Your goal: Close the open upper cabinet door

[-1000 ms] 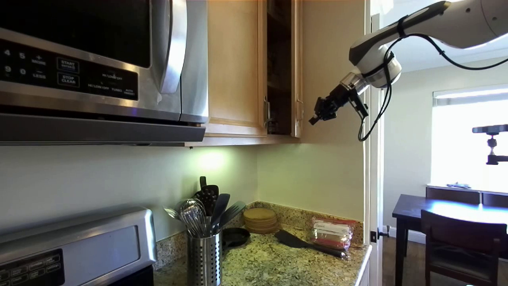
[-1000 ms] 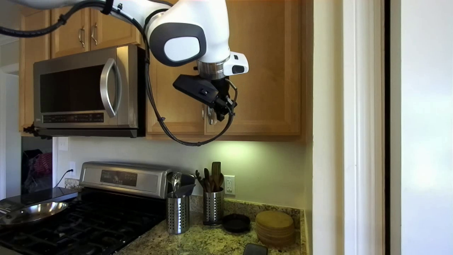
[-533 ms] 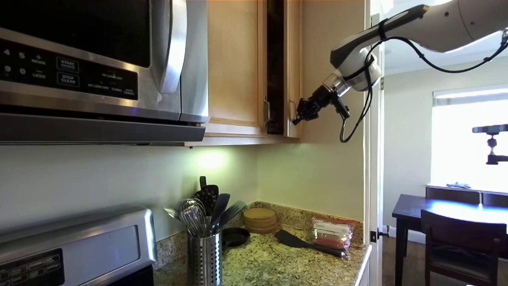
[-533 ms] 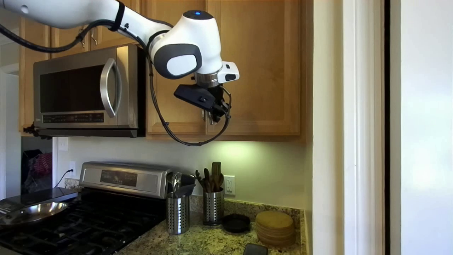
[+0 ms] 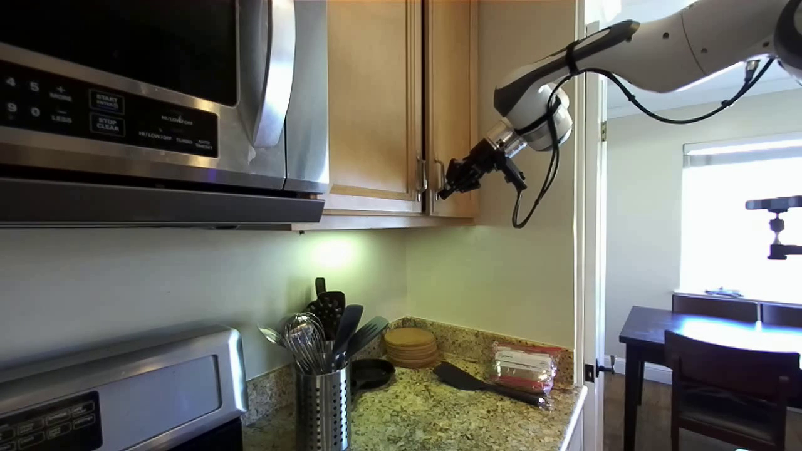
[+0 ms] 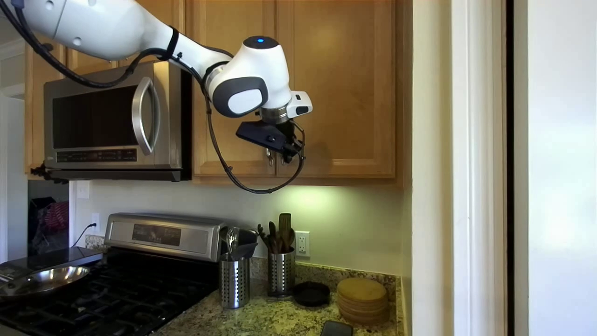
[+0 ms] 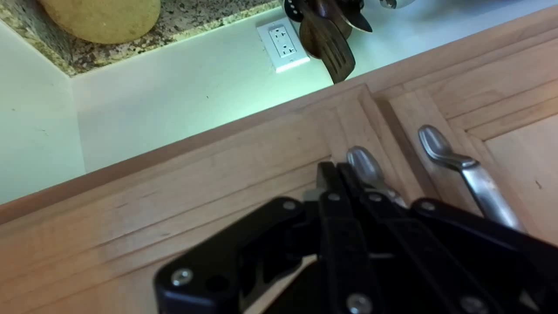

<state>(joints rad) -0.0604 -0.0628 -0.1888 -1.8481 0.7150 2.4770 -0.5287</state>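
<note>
The upper cabinet door (image 5: 456, 94) is a light maple panel, now almost level with its neighbour. A thin dark gap runs along its handle edge in an exterior view. It also shows in an exterior view (image 6: 340, 84) and fills much of the wrist view (image 7: 196, 192). Its metal handle (image 7: 366, 165) is partly hidden behind my right finger. My gripper (image 7: 335, 168) has its fingertips together, with only a sliver between them, and nothing is held. In both exterior views the gripper (image 5: 445, 193) is at the door's lower handle corner; contact cannot be told for certain.
The matching door (image 5: 376, 94) with its own handle (image 7: 484, 187) is beside it, towards the microwave (image 6: 107, 116). A side wall (image 5: 526, 263) adjoins the cabinet. Below are utensil holders (image 6: 234, 282) and a stack of round boards (image 6: 363, 298) on the granite counter.
The door has swung from partly open to nearly flush, hiding the dark cabinet inside. My gripper has moved with it towards the cabinet and the microwave side, staying near the handle.
</note>
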